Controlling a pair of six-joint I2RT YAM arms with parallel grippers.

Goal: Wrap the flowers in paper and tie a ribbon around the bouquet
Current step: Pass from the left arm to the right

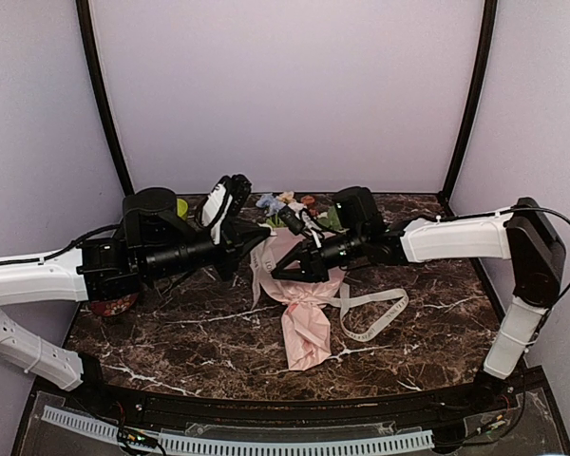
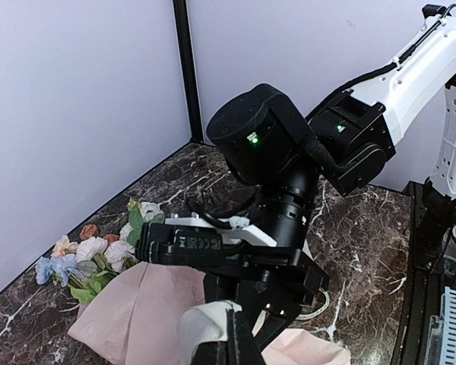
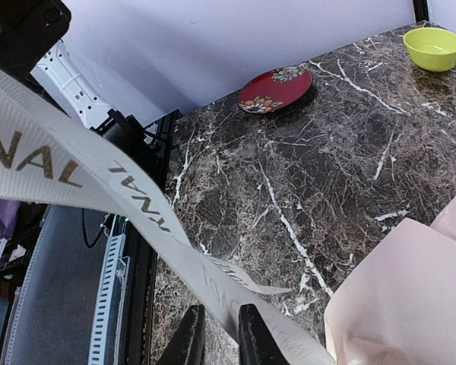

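Starting at the left gripper [image 2: 228,341]: jaws pressed together, with a cream fold of the ribbon [image 3: 99,171] pinched at the tips. There's just one ribbon, and it stretches from there across to the right gripper [image 3: 222,328], printed lettering facing up. The right jaws stand narrow, a slim gap showing between the two fingers, and the ribbon crosses right at their tips. Whether it's actually pinched there, I can't tell.

Both grippers hang close together over the upper half of the bouquet [image 1: 304,318]. That's one pale pink paper cone lying near the middle of the marble table [image 3: 327,160], narrow end toward the arm bases. The flowers [image 2: 91,255] poke out at the far end, blue, white and peach blooms with green leaves, close to the back wall. The ribbon meets the cone at its pinched middle and trails off in one loop on the table to the right.

Out on the left is one red plate [image 3: 275,87] with a flower pattern, partly under the left arm. One green bowl [image 3: 433,47] sits further back, apart from the plate.
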